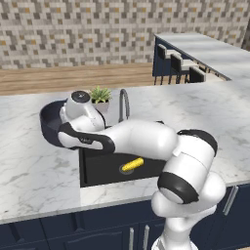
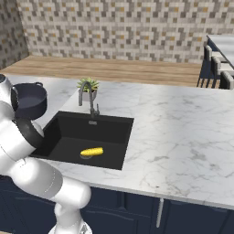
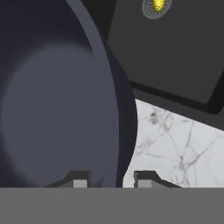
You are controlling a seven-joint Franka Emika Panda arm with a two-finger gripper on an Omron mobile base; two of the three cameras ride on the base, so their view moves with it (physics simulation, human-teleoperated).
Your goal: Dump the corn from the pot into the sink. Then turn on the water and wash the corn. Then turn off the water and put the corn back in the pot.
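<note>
Here the corn (image 2: pixel 92 151) is seen lying on its side on the floor of the sink (image 2: pixel 109 130), resting over the round metal drain (image 1: pixel 123 169). The pot (image 2: pixel 30 101) is held roughly upright at the left edge of the sink, above the marble desk (image 2: pixel 183 137), its open mouth turned toward the camera of the hand view. The end effector (image 3: pixel 107 178) is clamped on the pot's rim, one fingertip (image 3: pixel 78 179) placed inside the wall and the other outside. A faucet (image 2: pixel 87 97) and a small potted plant (image 2: pixel 88 87) are shown standing behind the basin.
</note>
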